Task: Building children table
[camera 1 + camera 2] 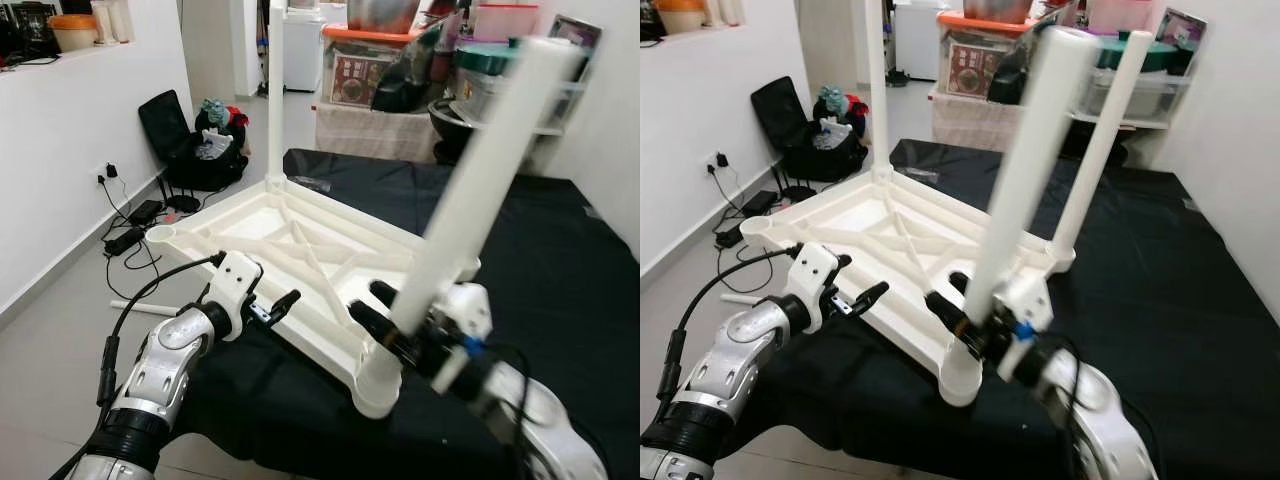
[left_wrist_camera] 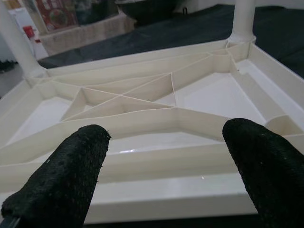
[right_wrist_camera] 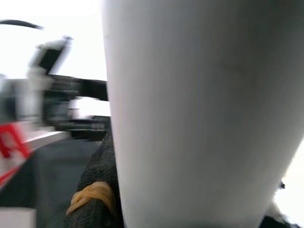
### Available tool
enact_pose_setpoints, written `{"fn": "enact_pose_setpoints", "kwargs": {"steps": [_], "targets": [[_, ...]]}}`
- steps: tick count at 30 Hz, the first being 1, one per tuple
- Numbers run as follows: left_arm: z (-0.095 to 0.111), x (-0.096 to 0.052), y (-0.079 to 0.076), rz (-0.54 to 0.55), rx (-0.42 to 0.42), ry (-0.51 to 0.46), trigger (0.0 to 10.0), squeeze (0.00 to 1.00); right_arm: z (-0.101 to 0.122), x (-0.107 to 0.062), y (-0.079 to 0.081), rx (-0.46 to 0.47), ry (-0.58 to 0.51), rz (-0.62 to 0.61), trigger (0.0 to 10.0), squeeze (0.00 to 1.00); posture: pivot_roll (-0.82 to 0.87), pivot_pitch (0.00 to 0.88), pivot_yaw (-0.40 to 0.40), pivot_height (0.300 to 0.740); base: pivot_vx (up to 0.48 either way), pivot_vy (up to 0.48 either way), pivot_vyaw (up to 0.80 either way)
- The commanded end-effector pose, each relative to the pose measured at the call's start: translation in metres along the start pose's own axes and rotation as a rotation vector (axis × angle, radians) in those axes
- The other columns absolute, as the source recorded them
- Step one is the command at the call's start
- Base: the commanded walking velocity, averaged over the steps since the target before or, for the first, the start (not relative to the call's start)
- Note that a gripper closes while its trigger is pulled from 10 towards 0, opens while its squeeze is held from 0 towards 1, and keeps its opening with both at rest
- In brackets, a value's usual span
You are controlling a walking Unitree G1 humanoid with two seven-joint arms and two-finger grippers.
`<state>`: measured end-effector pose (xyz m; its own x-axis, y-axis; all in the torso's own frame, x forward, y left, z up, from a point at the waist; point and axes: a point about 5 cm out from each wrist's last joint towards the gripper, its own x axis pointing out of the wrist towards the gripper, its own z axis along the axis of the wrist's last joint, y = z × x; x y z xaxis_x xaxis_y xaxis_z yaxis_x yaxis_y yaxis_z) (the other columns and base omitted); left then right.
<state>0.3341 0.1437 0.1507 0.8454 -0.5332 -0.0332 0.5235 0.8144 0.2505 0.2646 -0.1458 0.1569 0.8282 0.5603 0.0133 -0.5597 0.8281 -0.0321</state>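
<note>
A white plastic table top (image 1: 300,240) lies upside down on a black cloth (image 1: 560,260). One white leg (image 1: 275,90) stands in its far left corner and another (image 1: 1102,140) in its far right corner. My right gripper (image 1: 392,312) is shut on a third white leg (image 1: 480,190), which leans in the near corner socket (image 1: 378,385). In the right wrist view that leg (image 3: 199,114) sits against a black finger (image 3: 97,190). The left corner socket (image 1: 160,235) holds no leg. My left gripper (image 1: 283,305) is open just at the top's near edge; its fingers (image 2: 61,180) stand wide apart before the ribbed underside (image 2: 156,99).
A thin white rod (image 1: 140,305) lies on the grey floor by the table's left side. Cables and a power strip (image 1: 135,235) and a black bag (image 1: 195,150) sit along the left wall. Stacked boxes and containers (image 1: 370,70) stand behind the table.
</note>
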Motion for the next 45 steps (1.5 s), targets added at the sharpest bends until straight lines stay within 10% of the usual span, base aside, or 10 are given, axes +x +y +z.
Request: {"fn": "enact_pose_setpoints", "kwargs": {"steps": [1,20,45], "targets": [[-0.006,-0.002,0.0,0.001,-0.002,0.028,10.0,0.0,-0.064,-0.021,-0.026,0.015,0.355,-0.266,10.0,0.0,0.04,0.0,-0.053,0.74,0.0,0.0,0.0],[-0.007,0.0,0.0,0.013,-0.005,0.036,10.0,0.0,-0.092,-0.072,-0.08,0.223,0.529,-1.102,10.0,0.0,0.03,0.0,-0.054,0.74,0.0,0.0,0.0],[-0.008,0.0,0.001,0.025,0.002,0.039,10.0,0.0,-0.068,-0.089,-0.098,0.145,0.406,-1.417,10.0,0.0,0.03,0.0,-0.051,0.74,0.0,0.0,0.0]]}}
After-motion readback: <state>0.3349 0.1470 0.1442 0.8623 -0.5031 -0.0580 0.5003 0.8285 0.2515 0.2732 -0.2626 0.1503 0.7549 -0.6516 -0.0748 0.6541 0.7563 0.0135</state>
